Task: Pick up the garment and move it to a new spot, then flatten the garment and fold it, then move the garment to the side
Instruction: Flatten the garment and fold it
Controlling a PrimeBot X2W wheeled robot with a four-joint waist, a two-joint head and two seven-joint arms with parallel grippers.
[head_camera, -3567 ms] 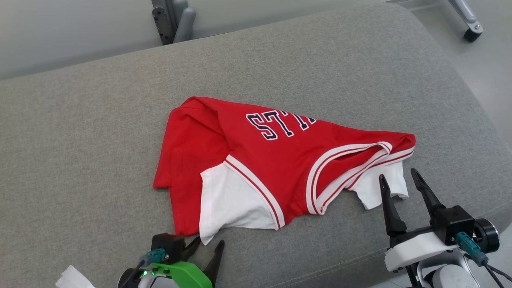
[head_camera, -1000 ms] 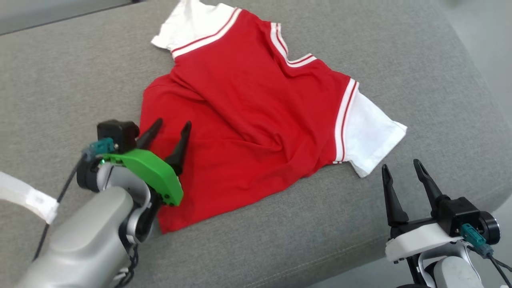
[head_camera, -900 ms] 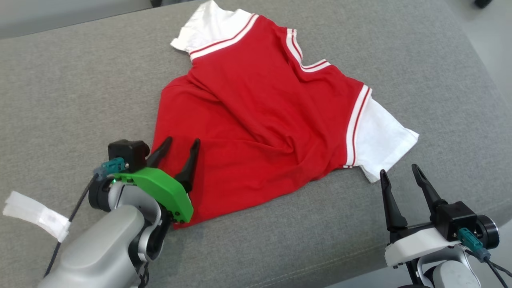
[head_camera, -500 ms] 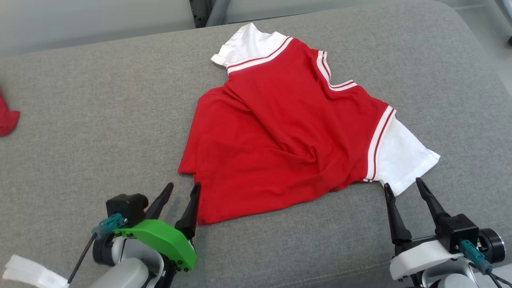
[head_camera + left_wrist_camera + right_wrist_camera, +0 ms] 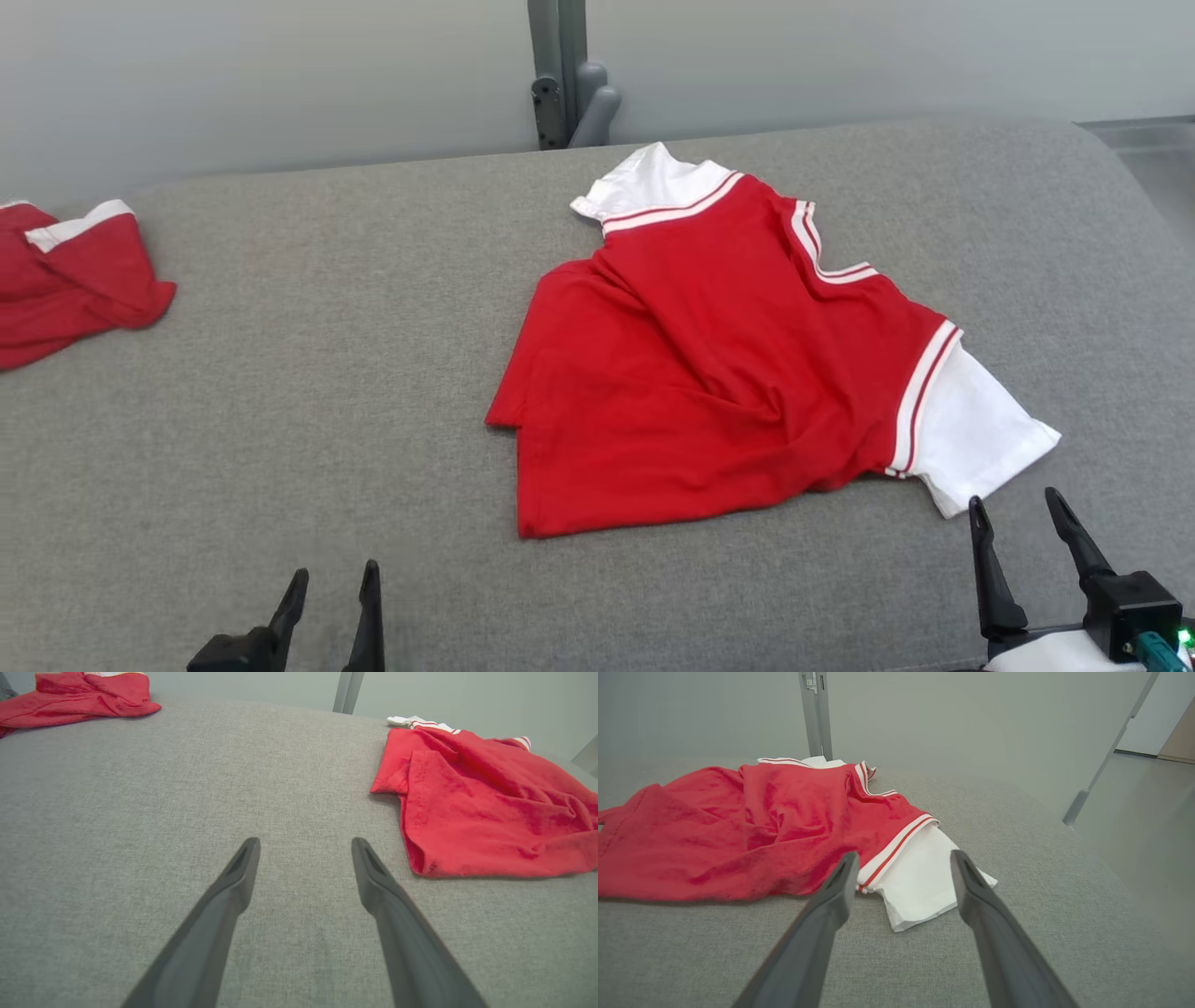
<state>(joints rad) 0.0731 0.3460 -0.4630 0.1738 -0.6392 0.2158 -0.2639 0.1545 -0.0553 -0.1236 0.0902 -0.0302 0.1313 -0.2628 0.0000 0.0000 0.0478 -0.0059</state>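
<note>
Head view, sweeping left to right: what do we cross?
crumpled red garment → left gripper, jaws open → red jersey with white sleeves → right gripper, jaws open

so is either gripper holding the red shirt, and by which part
Nothing is held. The left gripper and right gripper are both open and empty; the red shirt lies loose on the grey cushion.

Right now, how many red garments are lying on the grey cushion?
2. One shirt lies spread out right of the middle; a second shirt lies crumpled at the far left edge, partly cut off, so more could be hidden there.
</note>
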